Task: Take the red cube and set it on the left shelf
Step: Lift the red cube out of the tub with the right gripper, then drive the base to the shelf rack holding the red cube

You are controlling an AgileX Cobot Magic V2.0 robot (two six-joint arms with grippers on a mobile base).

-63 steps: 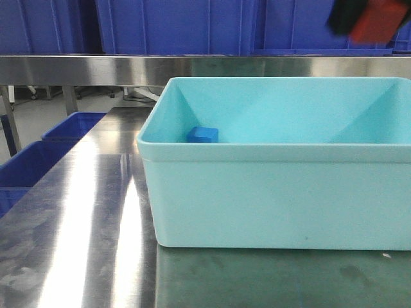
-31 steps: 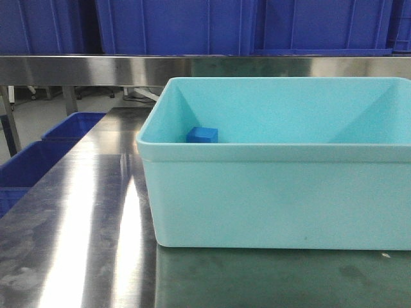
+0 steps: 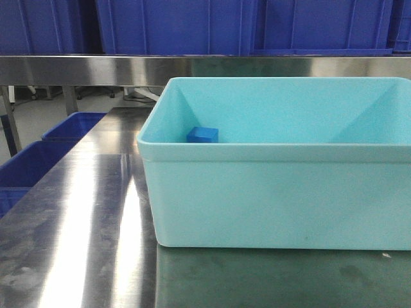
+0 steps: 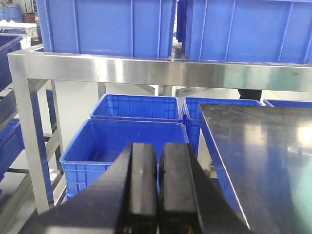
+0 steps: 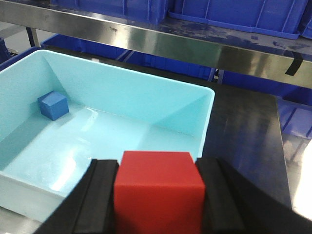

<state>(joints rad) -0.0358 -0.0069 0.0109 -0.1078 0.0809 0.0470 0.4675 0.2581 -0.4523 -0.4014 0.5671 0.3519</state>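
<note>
The red cube (image 5: pixel 158 187) sits clamped between the two black fingers (image 5: pixel 101 195) of the right gripper (image 5: pixel 158 207), held in the air at the near edge of the right wrist view, above the near side of a pale turquoise tub (image 5: pixel 122 92). A small blue cube (image 5: pixel 53 105) lies on the tub's floor in the far left corner, close to the walls and well apart from the red one. Beyond the tub runs the steel rail of the shelf in front, with dark-blue crates (image 5: pixel 234 12) standing in a row on top. In the front view the tub (image 3: pixel 276 199) rests on a polished steel table (image 3: pixel 83 224), the blue cube (image 3: pixel 203 135) showing just over its rim. The left gripper (image 4: pixel 157 190) hangs off the table's left edge with its fingers pressed together on nothing, facing the shelf (image 4: pixel 146 70) and more open blue crates (image 4: pixel 126 141) on the lower level.
</note>
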